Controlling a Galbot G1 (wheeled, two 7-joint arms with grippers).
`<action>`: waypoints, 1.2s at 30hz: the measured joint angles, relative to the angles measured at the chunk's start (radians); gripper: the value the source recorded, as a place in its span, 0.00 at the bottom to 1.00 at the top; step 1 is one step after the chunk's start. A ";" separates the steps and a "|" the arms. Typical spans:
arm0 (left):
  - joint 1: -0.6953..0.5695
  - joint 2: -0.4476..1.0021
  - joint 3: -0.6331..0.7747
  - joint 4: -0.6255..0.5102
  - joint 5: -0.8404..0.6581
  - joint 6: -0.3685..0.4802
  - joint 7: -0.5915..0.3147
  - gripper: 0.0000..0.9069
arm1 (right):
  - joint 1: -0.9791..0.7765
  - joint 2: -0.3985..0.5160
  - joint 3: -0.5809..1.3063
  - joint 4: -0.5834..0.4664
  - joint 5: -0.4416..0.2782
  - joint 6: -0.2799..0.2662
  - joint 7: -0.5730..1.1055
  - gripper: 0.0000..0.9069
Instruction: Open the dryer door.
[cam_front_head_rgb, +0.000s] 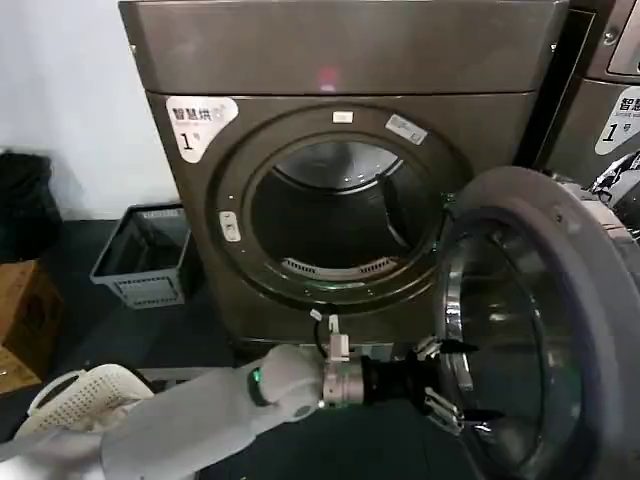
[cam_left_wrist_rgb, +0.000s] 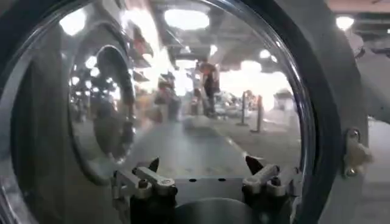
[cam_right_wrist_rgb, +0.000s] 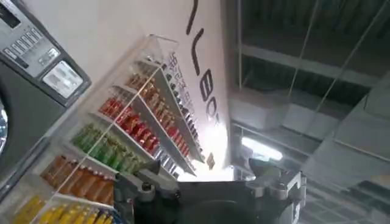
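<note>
Just ahead of the left gripper (cam_front_head_rgb: 447, 383), jaws spread apart, the swung-open dryer door (cam_front_head_rgb: 560, 330).

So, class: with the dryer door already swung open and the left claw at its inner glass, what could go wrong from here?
1. The open left claw faces the round chrome-ringed dryer door's inner glass; retracting carelessly might snag it.
2. Further pushing could swing the door into the second bronze-grey machine behind.

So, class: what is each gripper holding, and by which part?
Nothing is held. The left gripper is open at the door's inner face; the right gripper is open, away.
</note>
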 joint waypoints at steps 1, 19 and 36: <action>-0.007 -0.007 0.004 0.006 -0.003 0.000 -0.001 1.00 | 0.000 0.000 0.001 0.001 0.000 0.000 -0.001 1.00; -0.108 -0.137 0.115 0.117 -0.005 -0.019 -0.009 1.00 | 0.003 -0.003 0.005 0.000 -0.003 -0.002 -0.012 1.00; -0.153 -0.314 0.146 0.262 0.016 -0.032 -0.028 1.00 | -0.007 -0.009 0.033 -0.003 -0.008 -0.001 -0.034 1.00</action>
